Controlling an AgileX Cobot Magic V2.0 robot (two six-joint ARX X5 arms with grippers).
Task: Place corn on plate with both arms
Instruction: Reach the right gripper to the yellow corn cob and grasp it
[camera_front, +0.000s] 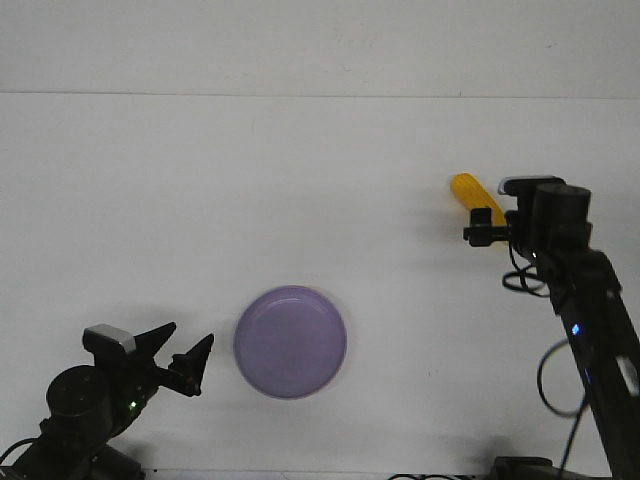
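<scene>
Diagonally, corn beside right gripper.

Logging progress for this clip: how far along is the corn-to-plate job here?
Early stage. Nothing looks finished: the plate is bare. In hand: the right gripper is at the corn far right, though whether it grips is unclear. Left: carrying the corn to the plate. The left gripper sits open beside the plate.

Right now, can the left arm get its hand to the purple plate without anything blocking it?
Probably yes. The left hand sits open just beside the plate, with only bare table between them. The corn and the right hand are far off on the other side.
</scene>
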